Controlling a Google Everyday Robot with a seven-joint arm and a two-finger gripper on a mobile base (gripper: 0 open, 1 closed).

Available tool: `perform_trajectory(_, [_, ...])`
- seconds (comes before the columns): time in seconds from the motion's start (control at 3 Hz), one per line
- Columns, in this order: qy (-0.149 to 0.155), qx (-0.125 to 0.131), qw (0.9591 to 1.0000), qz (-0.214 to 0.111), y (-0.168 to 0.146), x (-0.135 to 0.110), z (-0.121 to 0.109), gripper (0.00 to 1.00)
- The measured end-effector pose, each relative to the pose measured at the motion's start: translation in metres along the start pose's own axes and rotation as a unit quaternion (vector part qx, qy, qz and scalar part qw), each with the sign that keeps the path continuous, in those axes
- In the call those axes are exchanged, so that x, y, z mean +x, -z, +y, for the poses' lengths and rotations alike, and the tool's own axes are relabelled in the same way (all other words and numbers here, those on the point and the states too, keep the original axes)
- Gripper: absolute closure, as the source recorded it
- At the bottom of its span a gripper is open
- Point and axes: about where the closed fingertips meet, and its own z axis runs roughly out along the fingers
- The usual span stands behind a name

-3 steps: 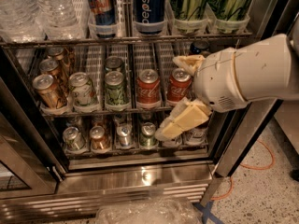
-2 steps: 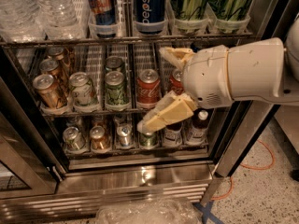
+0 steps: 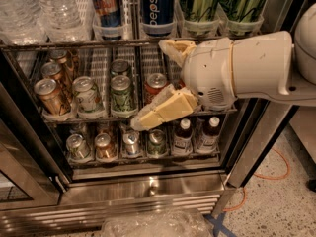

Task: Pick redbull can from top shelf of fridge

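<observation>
Sits farther left than a second ago, mid-frame before the cans (image 3: 122, 90): gripper (image 3: 149, 83), fingers (image 3: 165, 110) spread open, holding nothing. Stands above, upper centre-left, on shelf (image 3: 64, 44): redbull can (image 3: 106, 6).

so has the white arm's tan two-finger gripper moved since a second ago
Yes, leftward: the gripper was right of the blue Pepsi can, and now it sits open directly below that can.
</observation>
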Motion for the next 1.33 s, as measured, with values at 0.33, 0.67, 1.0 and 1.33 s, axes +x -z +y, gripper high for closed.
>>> perform_trajectory(0.33, [-0.019, 0.012, 0.9995, -0.022, -0.003, -0.002, 0.000, 0.00])
perform_trajectory(0.67, [-0.039, 0.055, 0.9964, -0.051, -0.014, -0.001, 0.012, 0.00])
perform_trajectory(1.0, [-0.059, 0.120, 0.9875, -0.084, -0.027, -0.005, 0.009, 0.00])
perform_trajectory(1.33, [-0.094, 0.214, 0.9650, -0.118, -0.011, 0.004, -0.020, 0.00])
